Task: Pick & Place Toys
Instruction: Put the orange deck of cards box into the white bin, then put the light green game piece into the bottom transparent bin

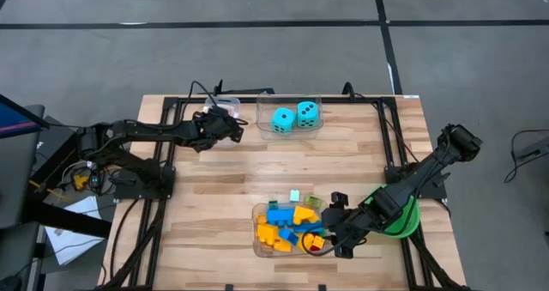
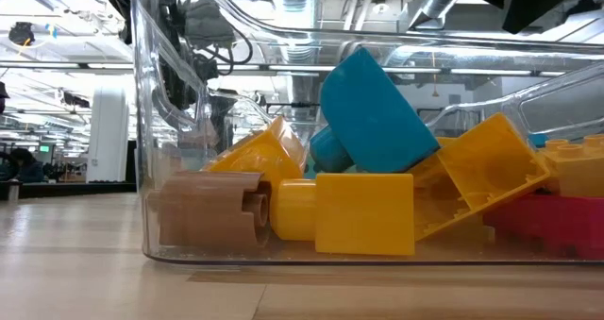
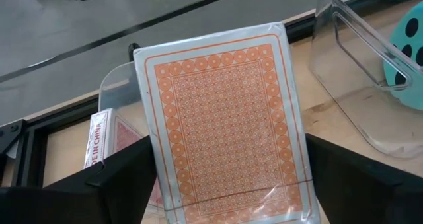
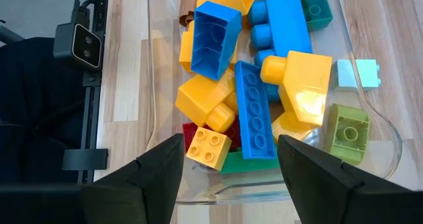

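Note:
My left gripper (image 1: 226, 124) is at the table's far left, above a small clear tub (image 1: 225, 103). It is holding an orange-backed card (image 3: 225, 118). My right gripper (image 1: 337, 231) is open and empty. It stands at the right end of a clear tub (image 1: 257, 239) that holds several blue, yellow, orange, red and green bricks (image 4: 254, 112). In the right wrist view its fingers (image 4: 158, 178) straddle the near bricks without touching them. Two cyan dice (image 1: 294, 116) sit in another clear tub at the far middle. My left gripper holds the card by its two long edges (image 3: 157, 164), one finger on each side, near the end closest to the wrist. The card's patterned back faces the wrist camera. It is lifted clear above the small tub (image 3: 119, 85). I cannot tell whether it is one card or a wrapped stack.
A red card box (image 3: 99, 138) lies in the small tub under the held card. A green round bowl (image 1: 401, 215) sits under my right arm at the table's right edge. A pale blue brick (image 4: 357, 73) lies by the brick tub's far wall. The table's middle is bare wood.

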Robot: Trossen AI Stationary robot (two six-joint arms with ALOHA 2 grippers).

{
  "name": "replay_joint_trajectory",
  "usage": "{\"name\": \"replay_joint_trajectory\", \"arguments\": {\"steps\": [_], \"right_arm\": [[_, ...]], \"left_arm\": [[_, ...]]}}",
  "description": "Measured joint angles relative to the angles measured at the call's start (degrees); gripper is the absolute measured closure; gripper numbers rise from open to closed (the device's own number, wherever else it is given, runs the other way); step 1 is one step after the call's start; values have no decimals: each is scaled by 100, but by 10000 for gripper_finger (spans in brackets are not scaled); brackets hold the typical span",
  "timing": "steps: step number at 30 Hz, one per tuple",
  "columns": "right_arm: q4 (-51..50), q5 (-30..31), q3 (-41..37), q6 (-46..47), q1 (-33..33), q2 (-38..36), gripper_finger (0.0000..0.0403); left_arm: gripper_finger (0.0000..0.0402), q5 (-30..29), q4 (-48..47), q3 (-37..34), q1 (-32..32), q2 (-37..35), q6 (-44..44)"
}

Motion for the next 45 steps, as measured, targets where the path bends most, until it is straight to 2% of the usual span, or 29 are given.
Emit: {"name": "replay_joint_trajectory", "arguments": {"steps": [15,20,23,31,33,36,40,42,45], "right_arm": [[-2,7,0,-2,-2,0,168],[-107,122,12,-319,-152,-20,168],[-503,822,199,-392,-262,-111,168],[-1294,3640,315,-448,-305,-769,168],[-1519,4154,315,-448,-413,-946,168],[-1980,4525,315,-397,-766,-1291,168],[-2292,4479,299,-399,-1596,-1821,168],[-2328,4291,299,-542,-2119,-2054,168],[-2205,3676,295,-746,-2973,-2269,168]], "left_arm": [[46,-15,2,0,-1,-6,0],[42,23,32,0,-85,-94,0],[41,31,168,-2,-268,-391,0],[51,-69,339,-2,-921,-1703,308],[55,-81,355,0,-1026,-1958,308],[61,-280,707,-116,-1135,-2127,468],[66,-488,1292,-187,-971,-2157,1090],[68,-514,1482,-195,-822,-2134,1354],[69,-514,1592,-195,-619,-2062,1572]]}}
